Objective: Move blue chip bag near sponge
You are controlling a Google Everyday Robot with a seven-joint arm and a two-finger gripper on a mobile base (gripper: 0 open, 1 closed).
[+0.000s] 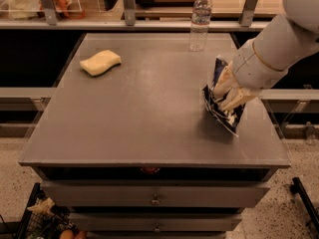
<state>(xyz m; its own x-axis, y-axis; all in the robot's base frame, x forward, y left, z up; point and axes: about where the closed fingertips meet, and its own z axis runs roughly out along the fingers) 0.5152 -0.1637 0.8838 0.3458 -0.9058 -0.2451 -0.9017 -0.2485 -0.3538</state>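
The blue chip bag (221, 111) is a crumpled navy foil bag with white lettering at the right side of the grey table (149, 113). My gripper (227, 92) comes in from the upper right on a white arm, and its cream fingers (234, 99) are shut on the bag, holding it upright with its lower corner close to the tabletop. The pale yellow sponge (100, 62) lies flat at the far left of the table, well apart from the bag.
A clear plastic water bottle (200, 20) stands at the table's far edge, right of centre. A counter with metal posts (128, 4) runs behind the table. Drawers sit under the front edge, and a basket (45, 218) stands on the floor at lower left.
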